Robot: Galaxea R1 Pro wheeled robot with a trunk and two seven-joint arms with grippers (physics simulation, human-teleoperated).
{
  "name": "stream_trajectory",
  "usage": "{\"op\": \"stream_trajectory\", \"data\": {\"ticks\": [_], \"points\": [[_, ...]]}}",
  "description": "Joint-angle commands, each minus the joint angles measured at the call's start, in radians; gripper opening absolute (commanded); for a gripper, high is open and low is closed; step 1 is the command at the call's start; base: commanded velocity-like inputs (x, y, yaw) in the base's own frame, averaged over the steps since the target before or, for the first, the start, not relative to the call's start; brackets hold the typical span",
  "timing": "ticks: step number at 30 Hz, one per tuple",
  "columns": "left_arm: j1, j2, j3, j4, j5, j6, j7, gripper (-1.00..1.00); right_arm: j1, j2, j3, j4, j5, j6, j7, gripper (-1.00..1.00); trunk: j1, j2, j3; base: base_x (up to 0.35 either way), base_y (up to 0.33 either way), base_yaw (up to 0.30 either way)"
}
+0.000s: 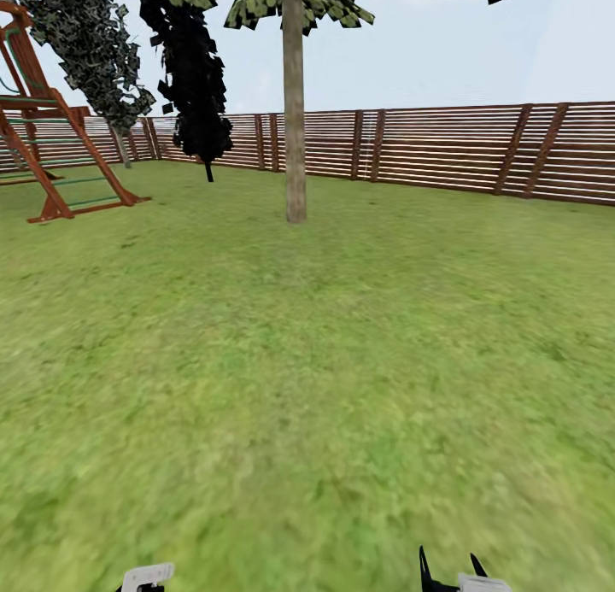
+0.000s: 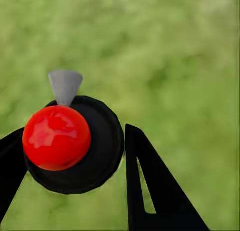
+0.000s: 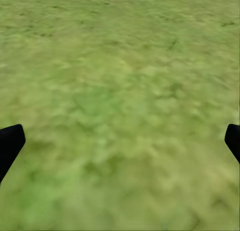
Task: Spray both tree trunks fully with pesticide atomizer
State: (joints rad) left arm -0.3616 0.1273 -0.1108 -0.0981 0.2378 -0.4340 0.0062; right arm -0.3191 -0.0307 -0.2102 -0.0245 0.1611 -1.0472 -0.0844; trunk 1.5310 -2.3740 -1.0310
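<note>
While the head camera looks out over the lawn (image 1: 307, 387), the left pincer (image 2: 75, 156) holds the pesticide atomizer (image 2: 75, 146): in the left wrist view its black fingers (image 2: 155, 186) flank a round black body topped by a glossy red ball, with a grey cone nozzle (image 2: 65, 86) at 12 o'clock of the ball, grass behind it. Contact on the far finger is partly hidden, but the near one touches the black rim. Right pincer (image 3: 120, 141) is wide, both black fingertips (image 3: 10, 143) at the picture's edges, bare grass between them. In the head view, its dark fingertips poke up at 5 o'clock and the left arm's white part at 7 o'clock. One pale mottled tree trunk (image 1: 294, 105) stands at 12 o'clock, well apart from the robot, in front of the brown slat fence (image 1: 478, 148). A dark-leaved thin tree (image 1: 196, 71) is at 11 o'clock, a wooden play frame (image 1: 51, 139) at 10 o'clock.
</note>
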Motion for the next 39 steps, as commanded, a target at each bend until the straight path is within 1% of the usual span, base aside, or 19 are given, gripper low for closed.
{"op": "stream_trajectory", "data": {"ticks": [1, 7, 9, 11, 14, 16, 39], "points": [[0.0, 0.0, 0.0, 0.0, 0.0, 0.0, 0.0, -1.0, 0.0, 0.0, 0.0, 0.0, 0.0, 0.0, 0.0, 1.0, 0.0, 0.0, 0.0, 0.338, 0.0, 0.0], [0.0, 0.0, 0.0, 0.0, 0.0, 0.0, 0.0, -1.0, 0.0, 0.001, 0.001, 0.001, -0.001, 0.0, 0.0, 1.0, 0.0, 0.0, 0.0, 0.338, 0.0, 0.0], [0.0, -0.001, -0.001, 0.0, 0.0, 0.001, 0.0, -1.0, 0.0, 0.021, 0.0, 0.0, -0.002, 0.0, 0.0, 1.0, 0.0, 0.0, 0.0, 0.338, 0.0, 0.0], [0.0, -0.001, -0.001, 0.0, 0.0, 0.003, 0.001, -1.0, 0.0, 0.028, -0.001, -0.001, -0.004, 0.0, -0.001, 1.0, 0.0, 0.0, 0.0, 0.338, 0.0, 0.0], [0.0, -0.002, -0.001, -0.002, 0.001, 0.0, 0.03, -1.0, 0.0, 0.024, -0.001, -0.002, -0.004, 0.0, -0.001, 1.0, 0.0, 0.0, 0.0, 0.338, 0.0, 0.0], [0.0, -0.002, -0.001, -0.002, 0.001, 0.001, 0.036, -1.0, 0.0, 0.02, -0.002, -0.002, -0.005, 0.0, -0.001, 1.0, 0.0, 0.0, 0.0, 0.338, 0.0, 0.0], [0.0, -0.005, -0.003, -0.002, 0.0, 0.001, 0.037, -1.0, 0.0, 0.018, 0.003, -0.014, 0.0, 0.0, 0.005, 1.0, 0.0, 0.0, 0.0, 0.338, 0.0, 0.0]]}}
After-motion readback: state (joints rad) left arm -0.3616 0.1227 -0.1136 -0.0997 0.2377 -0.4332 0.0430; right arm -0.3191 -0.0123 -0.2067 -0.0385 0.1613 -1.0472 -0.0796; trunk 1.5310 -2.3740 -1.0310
